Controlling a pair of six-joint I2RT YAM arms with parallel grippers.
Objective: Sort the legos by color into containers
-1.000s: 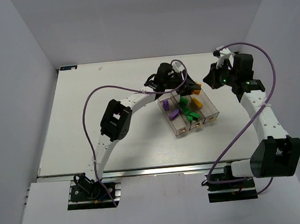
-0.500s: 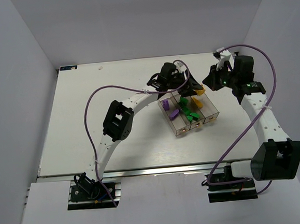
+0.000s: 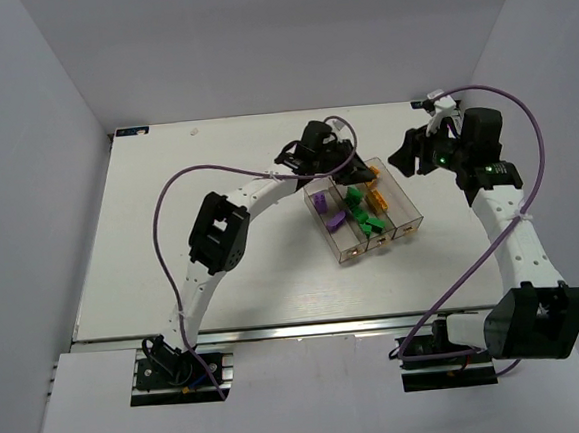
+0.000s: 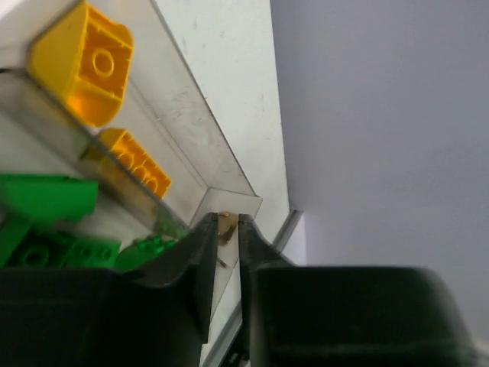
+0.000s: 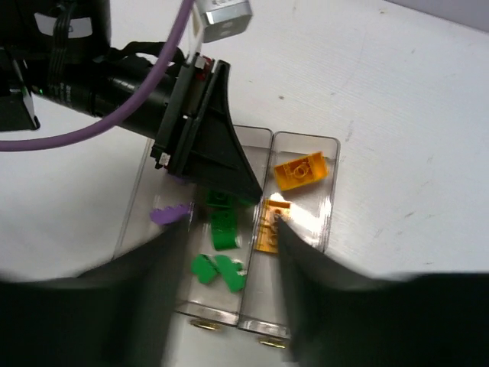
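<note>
Clear plastic bins (image 3: 344, 244), three joined side by side, sit slantwise on the surface (image 3: 191, 234) between the two arms. Every brick I can find is inside one of them: purple bricks (image 3: 320, 202) in the bin toward the left arm, green bricks (image 3: 354, 197) in the middle, and yellow bricks (image 3: 378, 199) in the bin toward the right arm. No colour looks mixed with another, and no loose brick shows on the surface from above, so the sorting seems finished or all but finished.

The left fingers (image 4: 195, 267) hang over the far end of the bins, about where the green and yellow compartments meet. They are drawn nearly together with only a thin slit between them, and they hold nothing. A tiny tan speck shows through the slit, too small to name. That spot above the open tops suits dropping a brick in rather than picking one up.

The right fingers (image 5: 164, 306) are spread wide and empty, held off beside the far end of the bins. This probably leaves the left arm room to work.
</note>
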